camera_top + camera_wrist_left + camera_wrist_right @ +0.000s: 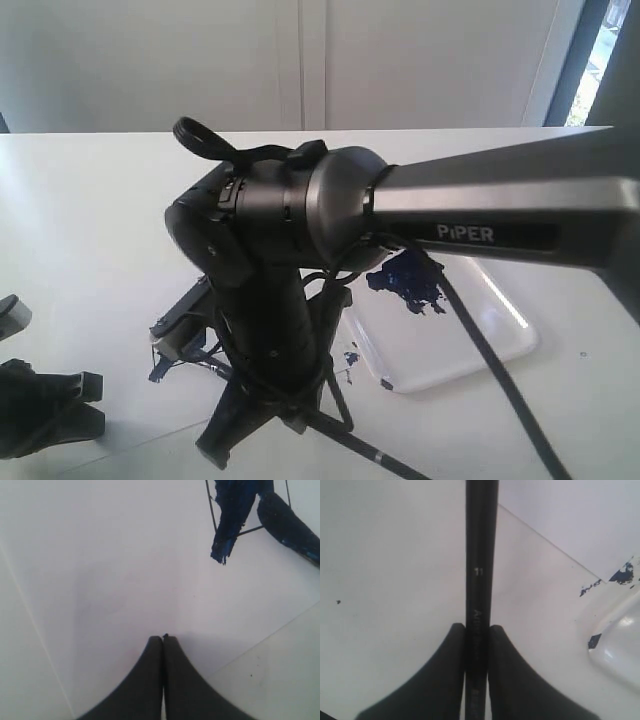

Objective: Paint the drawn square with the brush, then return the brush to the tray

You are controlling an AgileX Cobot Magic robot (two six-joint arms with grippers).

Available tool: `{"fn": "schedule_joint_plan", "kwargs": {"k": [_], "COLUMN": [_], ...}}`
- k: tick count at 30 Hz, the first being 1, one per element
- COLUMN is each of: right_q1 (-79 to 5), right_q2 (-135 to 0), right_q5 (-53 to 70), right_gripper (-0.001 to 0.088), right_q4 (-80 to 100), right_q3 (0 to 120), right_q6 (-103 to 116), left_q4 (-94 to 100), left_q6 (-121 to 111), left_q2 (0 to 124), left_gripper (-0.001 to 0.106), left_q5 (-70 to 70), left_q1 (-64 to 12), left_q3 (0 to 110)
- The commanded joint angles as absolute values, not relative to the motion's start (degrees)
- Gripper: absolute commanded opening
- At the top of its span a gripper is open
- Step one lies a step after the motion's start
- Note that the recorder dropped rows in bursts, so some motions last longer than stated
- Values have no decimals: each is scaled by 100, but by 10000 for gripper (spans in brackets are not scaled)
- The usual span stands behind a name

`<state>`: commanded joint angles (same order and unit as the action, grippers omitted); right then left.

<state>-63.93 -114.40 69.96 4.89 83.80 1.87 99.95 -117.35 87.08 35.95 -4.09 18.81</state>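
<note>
My right gripper (477,627) is shut on the black handle of the brush (481,570), which runs on past the fingers. In the exterior view the handle (362,448) slants out from under the right arm, and its paint-laden tip (168,348) lies at the drawn square (158,372). The square (232,515) shows a thin black outline smeared dark blue inside, with the brush tip (289,526) at its edge. The white tray (480,345) lies to the right, holding a dark blue paint blob (405,282). My left gripper (163,639) is shut and empty, well above the table at the left (98,402).
The right arm's black wrist and grey PiPER link (480,215) fill the middle of the exterior view. A black cable (500,385) crosses the tray. Stray blue specks (622,575) mark the white paper beside the tray's corner (620,645).
</note>
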Motion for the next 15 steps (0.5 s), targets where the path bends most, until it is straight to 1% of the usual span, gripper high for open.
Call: {"fn": "schedule_joint_plan", "kwargs": {"k": [9,15], "right_q1": [-6393,-6393], "right_q2": [-11566,-11575], "right_q5": [6996,6996], "right_gripper": [0,0], "right_q4": [512,1132], "right_q3": [8380,8380], "right_q6": [206,502], "left_q4": [9993,9993], "left_q6": [-11735,-11735], "left_q2": [8708,8708], "left_gripper": [0,0], "left_q5": [3595,3595], "left_q1": [-409,-409], "left_q3": [1881,1881]}}
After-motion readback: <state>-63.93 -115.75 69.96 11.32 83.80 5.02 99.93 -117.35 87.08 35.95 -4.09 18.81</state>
